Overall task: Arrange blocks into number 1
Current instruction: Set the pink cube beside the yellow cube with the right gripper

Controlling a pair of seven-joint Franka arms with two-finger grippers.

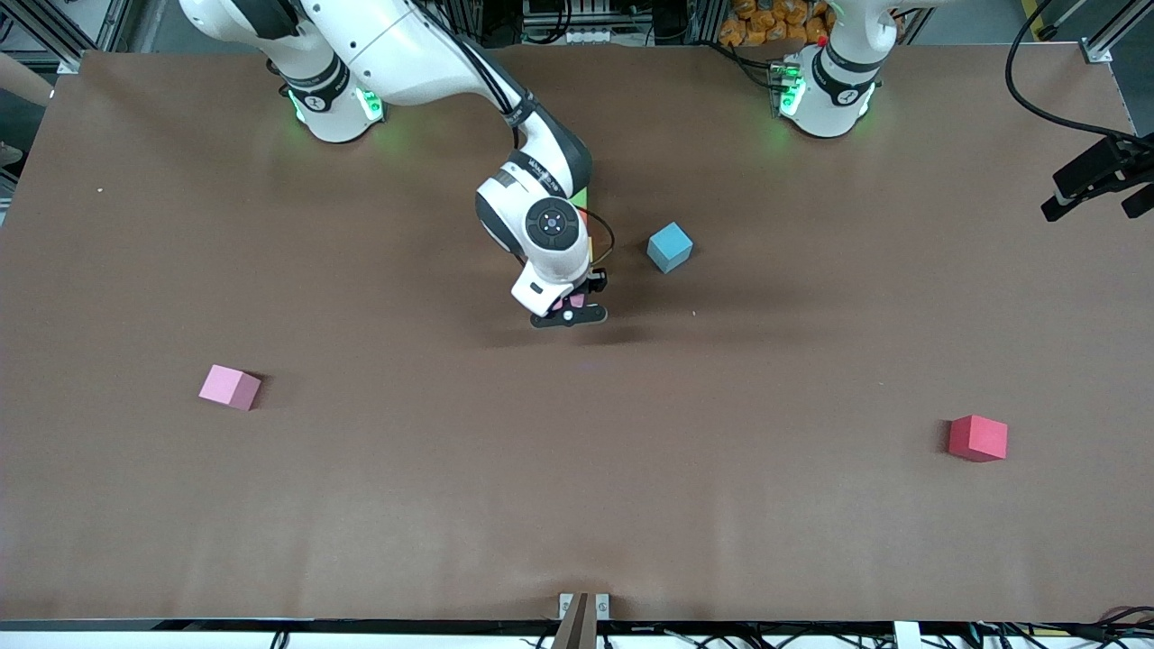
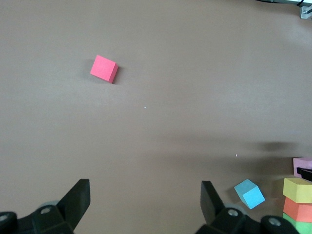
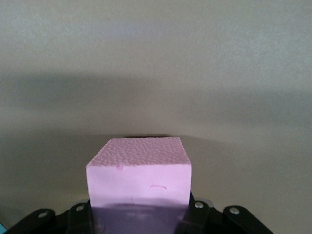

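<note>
My right gripper (image 1: 570,311) is at mid-table, shut on a pale purple block (image 3: 139,178) that fills the gap between its fingers, low over the table. The left wrist view shows this purple block (image 2: 303,165) at one end of a line with the yellow (image 2: 298,189), orange (image 2: 297,209) and green (image 2: 297,225) blocks. The right arm hides most of that line in the front view. A light blue block (image 1: 670,247) lies beside the line. The pink block (image 1: 230,387) and red block (image 1: 977,438) lie apart. My left gripper (image 2: 145,183) hangs open and empty high over the table.
My black left gripper (image 1: 1095,176) juts in at the left arm's end of the table. The two arm bases (image 1: 825,86) stand along the table's edge farthest from the front camera. Bare brown tabletop (image 1: 577,487) spreads between the scattered blocks.
</note>
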